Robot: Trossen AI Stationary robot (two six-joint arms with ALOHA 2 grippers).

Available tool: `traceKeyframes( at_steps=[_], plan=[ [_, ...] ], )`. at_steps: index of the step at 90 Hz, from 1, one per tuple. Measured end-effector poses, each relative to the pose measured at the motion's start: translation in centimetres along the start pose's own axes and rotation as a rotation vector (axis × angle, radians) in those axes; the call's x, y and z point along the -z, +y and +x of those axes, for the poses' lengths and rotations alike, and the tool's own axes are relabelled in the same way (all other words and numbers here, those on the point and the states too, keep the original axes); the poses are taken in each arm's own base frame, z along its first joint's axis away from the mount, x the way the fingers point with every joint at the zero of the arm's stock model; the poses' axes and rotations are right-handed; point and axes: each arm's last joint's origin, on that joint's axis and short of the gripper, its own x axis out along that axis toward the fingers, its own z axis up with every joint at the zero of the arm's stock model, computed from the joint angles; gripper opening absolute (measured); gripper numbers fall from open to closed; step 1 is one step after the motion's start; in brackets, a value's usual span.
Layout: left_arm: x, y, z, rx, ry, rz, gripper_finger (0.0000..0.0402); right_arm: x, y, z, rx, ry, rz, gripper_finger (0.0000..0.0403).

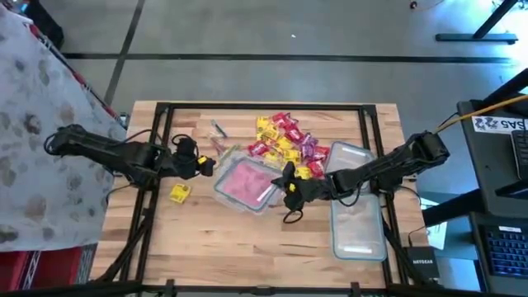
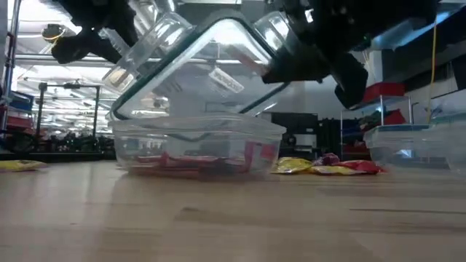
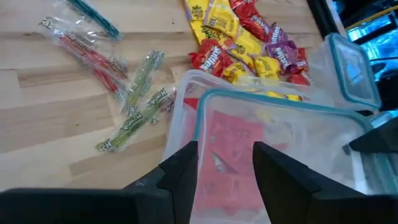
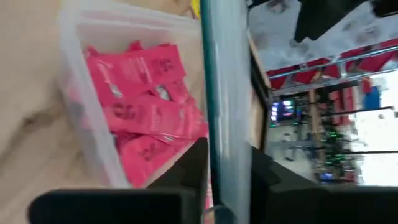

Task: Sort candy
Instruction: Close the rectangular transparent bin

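The candy [image 1: 287, 140] lies as a loose heap of small red, yellow and purple wrapped pieces on the table [image 1: 247, 239], just behind a clear container [image 1: 244, 183] that already holds a flat layer of pink packets [image 4: 146, 106]; one yellow piece [image 1: 180, 193] sits apart nearer the left arm, and a few long clear-wrapped sticks [image 3: 134, 106] lie well to the side of the heap. These pieces look very light, crinkly and slick, so I judge they would skate away from a push and are best pinched across the flat middle or at a crimped end, one at a time, from the edge of the heap and not its tangled centre. Over the filled container a clear lid with a teal rim [image 3: 280, 109] stands tilted, one edge up; it is stiff, smooth and probably slippery, and is best held by the rim. The right gripper [image 4: 227, 180] has its fingers clamped on that rim at the side toward the right arm. The left gripper [image 3: 225, 177] is at the opposite side of the container, its fingers apart and empty, short of the lid's edge. A second clear container [image 1: 359, 219] stands on the right, a further lid [image 1: 350, 157] just behind it
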Motion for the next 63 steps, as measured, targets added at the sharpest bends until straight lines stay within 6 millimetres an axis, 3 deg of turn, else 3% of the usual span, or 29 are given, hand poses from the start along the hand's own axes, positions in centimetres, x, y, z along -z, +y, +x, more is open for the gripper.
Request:
traceKeyframes(
  at_steps=[7, 16, 46, 63],
  plan=[
    [0.1, -0.2, 0.1, 0.012, -0.002, 0.007, 0.0137, 0.0, -0.1, 0.0, 0.037, 0.024, -0.007, 0.0058],
    [0.0, -0.5, 0.2, 0.031, -0.006, 0.008, 0.0137, -0.5, -1.0, 0.0, 0.123, 0.04, -0.047, 0.0025],
    [-0.8, -2.0, -0.6, 0.142, -0.034, 0.011, 0.0137, -1.5, -3.0, -0.1, 0.233, -0.012, -0.091, 0.0024],
    [-0.9, -2.2, -0.8, 0.146, -0.038, 0.024, 0.0137, -0.6, -2.5, 1.5, 0.159, -0.036, -0.076, 0.0024]
  ],
)
